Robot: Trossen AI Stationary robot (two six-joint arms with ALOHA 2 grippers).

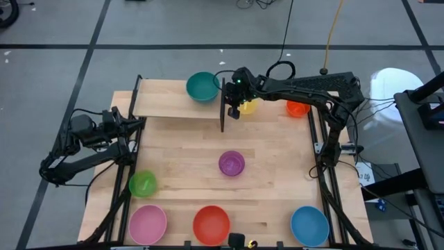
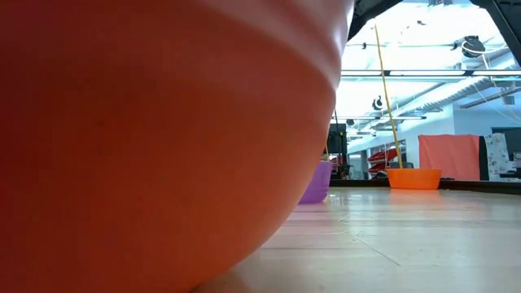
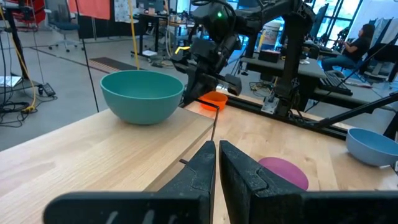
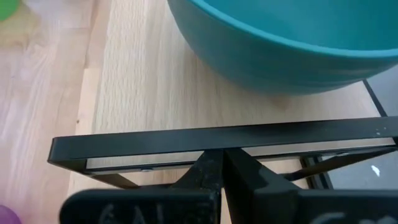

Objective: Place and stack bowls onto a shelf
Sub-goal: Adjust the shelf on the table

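The pale wooden surface [image 1: 277,167] stands on a grey floor [image 1: 166,24] crossed by dark lines, with black cables [image 1: 260,4] trailing over it at the far side. Across the room hangs a salmon-orange cloth panel [image 2: 448,156] under a bright white ceiling with pipes and ducts [image 2: 431,91]. Farther back stand dark desks and office chairs [image 3: 56,18], and a seated person [image 3: 356,46] works at one of them.
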